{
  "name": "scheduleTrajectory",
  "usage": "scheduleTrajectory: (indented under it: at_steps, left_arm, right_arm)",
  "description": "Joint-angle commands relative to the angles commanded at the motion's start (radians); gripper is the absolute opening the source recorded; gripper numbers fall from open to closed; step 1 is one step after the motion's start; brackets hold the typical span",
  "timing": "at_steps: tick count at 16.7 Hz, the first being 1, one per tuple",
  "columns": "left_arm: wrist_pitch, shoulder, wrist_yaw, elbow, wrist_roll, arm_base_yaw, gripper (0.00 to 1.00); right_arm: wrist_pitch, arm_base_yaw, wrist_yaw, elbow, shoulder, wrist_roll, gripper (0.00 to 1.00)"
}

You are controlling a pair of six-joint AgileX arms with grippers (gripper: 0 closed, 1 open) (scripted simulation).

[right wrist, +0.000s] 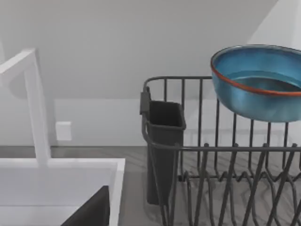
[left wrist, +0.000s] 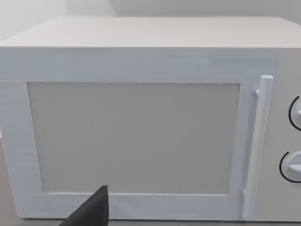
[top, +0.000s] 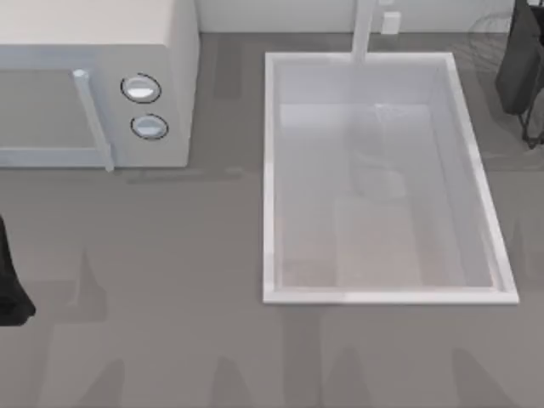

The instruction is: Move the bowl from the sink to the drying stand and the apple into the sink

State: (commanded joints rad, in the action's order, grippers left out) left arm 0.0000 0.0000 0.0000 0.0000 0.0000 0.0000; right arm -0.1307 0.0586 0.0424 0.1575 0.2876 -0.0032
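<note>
The blue bowl (right wrist: 256, 84) with its red-orange rim line sits high over the far rail of the grey wire drying stand (right wrist: 225, 188); I cannot tell whether it rests on the wires. My right arm (top: 520, 59) is out of the top view. A dark part of my right gripper (right wrist: 91, 209) shows near the sink's corner, apart from the bowl. The white sink (top: 269, 170) holds nothing. The apple is out of view. My left arm (top: 10, 289) is parked at the far left, and its gripper (left wrist: 91, 209) faces the microwave.
A white microwave (top: 93, 85) with two round knobs fills the back left. The white faucet post (top: 364, 30) rises at the sink's back rim. A black cutlery cup (right wrist: 162, 141) hangs on the stand's near end. Grey counter runs along the front.
</note>
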Motion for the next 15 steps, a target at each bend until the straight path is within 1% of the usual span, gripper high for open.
scheduleTrajectory:
  at_steps: [3,6,15]
  left_arm:
    - [0.000,0.000,0.000,0.000,0.000,0.000,1.00]
    - [0.000,0.000,0.000,0.000,0.000,0.000,1.00]
    - [0.000,0.000,0.000,0.000,0.000,0.000,1.00]
  right_arm:
    - [0.083,-0.036,-0.027,-0.100,-0.184,0.001,1.00]
    - [0.126,-0.056,-0.041,-0.152,-0.278,0.003,1.00]
    - [0.131,-0.059,-0.042,-0.158,-0.288,0.003,1.00]
